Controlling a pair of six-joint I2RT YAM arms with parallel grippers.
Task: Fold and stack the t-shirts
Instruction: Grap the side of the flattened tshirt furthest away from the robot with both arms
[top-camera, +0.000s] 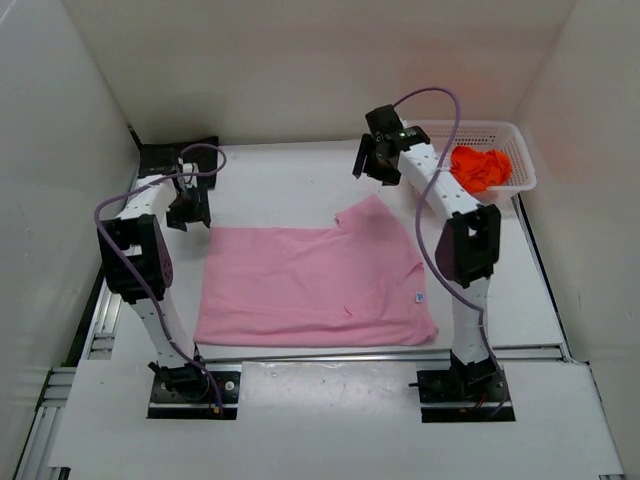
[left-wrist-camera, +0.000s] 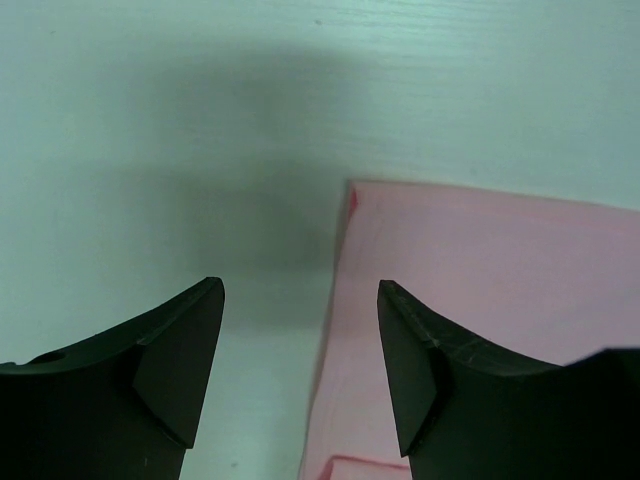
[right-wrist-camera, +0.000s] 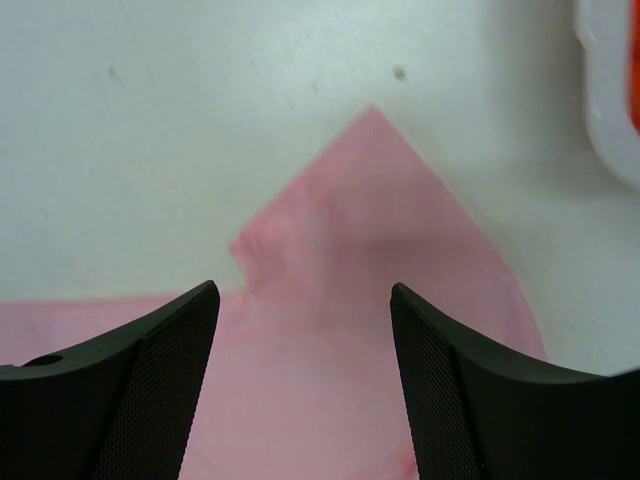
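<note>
Left gripper (left-wrist-camera: 300, 290): my fingers are spread apart and hold nothing. They hover above the far left corner of the pink shirt (top-camera: 310, 285).
Right gripper (right-wrist-camera: 305, 290): my fingers are parted and empty too. They hang over the sleeve that sticks out at the shirt's far right corner.
Pink shirt: it lies flat in the middle of the table (top-camera: 280, 180), its near hem close to the front edge. It is smooth apart from that sleeve.
Orange shirt (top-camera: 480, 167): it is crumpled in the basket (top-camera: 480, 125) at the far right corner.
Black shirt: I can't pick it out. There is a dark shape at the far left corner, partly hidden by my left arm, but it is too unclear to name.
Done: I judge the pink shirt is laid out, at most partly folded.
Left: I reckon the sleeve must go in and the pink shirt be folded down. The orange shirt is yet to be folded, and I can't tell whether the stack has been started with the black shirt.
</note>
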